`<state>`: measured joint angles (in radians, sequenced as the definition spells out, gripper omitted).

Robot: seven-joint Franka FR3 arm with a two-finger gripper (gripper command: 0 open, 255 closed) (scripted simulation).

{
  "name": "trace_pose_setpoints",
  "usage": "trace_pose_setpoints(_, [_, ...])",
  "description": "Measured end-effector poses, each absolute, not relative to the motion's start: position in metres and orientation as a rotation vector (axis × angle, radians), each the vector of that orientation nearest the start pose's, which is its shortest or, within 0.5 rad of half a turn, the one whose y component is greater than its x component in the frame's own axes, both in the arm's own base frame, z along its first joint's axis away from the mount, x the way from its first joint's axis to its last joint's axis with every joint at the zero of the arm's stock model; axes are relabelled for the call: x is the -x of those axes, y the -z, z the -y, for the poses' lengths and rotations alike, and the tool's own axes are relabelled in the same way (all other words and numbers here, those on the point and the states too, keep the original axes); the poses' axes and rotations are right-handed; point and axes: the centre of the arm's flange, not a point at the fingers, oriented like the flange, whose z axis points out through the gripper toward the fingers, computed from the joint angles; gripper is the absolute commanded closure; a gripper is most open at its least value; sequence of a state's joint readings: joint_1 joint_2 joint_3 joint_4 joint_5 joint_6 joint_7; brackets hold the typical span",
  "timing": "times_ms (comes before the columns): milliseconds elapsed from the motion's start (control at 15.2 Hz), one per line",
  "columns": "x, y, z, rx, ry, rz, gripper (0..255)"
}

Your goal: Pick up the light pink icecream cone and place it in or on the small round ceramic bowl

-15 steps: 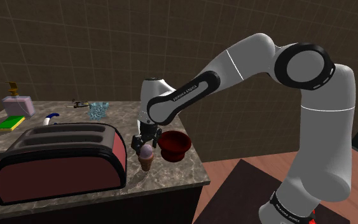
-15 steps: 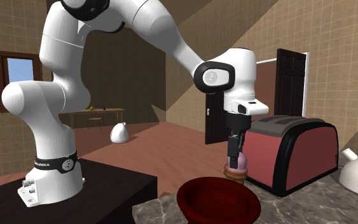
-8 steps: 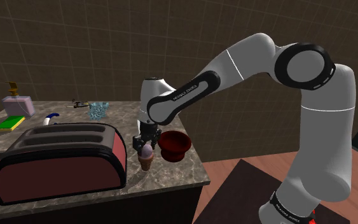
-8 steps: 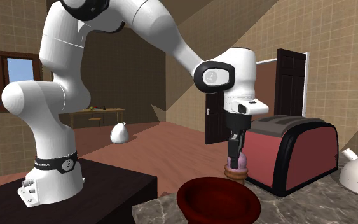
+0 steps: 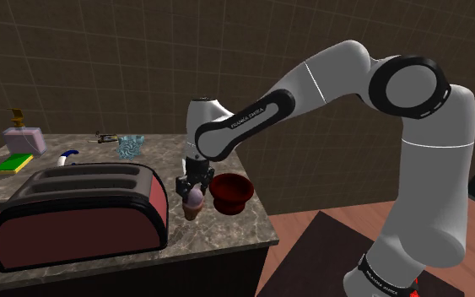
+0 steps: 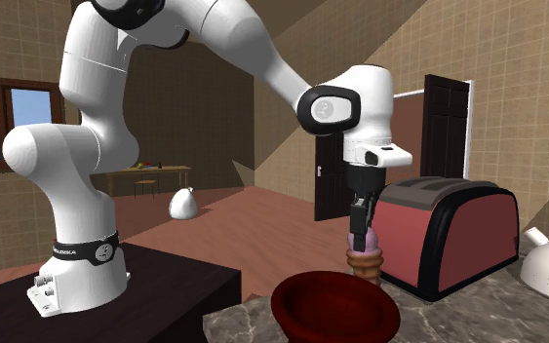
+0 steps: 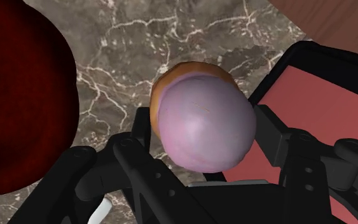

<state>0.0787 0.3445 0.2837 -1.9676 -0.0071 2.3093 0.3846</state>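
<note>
Hand [image 5: 195, 187]: pointing down, clamped on ice cream cone [image 7: 203, 121] - fingers grip the pink scoop.
Cone pos: approx upright, btwn red toaster [image 5: 75, 211] and bowl [image 5: 231, 191], touching neither.
Bowl: dark red, round, on marble bench [image 5: 227, 232] nr its front edge - just beside cone.
Cone tip vs bench: can't tell if touching.

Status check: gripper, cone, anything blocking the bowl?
Gripper shut on pink ice cream cone, upright. Dark red bowl close beside it, bare counter between. Red toaster close on the cone's other side.
</note>
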Motion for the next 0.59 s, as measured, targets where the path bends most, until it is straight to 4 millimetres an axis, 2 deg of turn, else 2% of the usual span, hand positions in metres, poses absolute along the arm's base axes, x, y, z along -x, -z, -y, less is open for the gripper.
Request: trace_pose_setpoints(594, [-0.575, -0.352, -0.21, 3.054, -0.034, -0.052, 255])
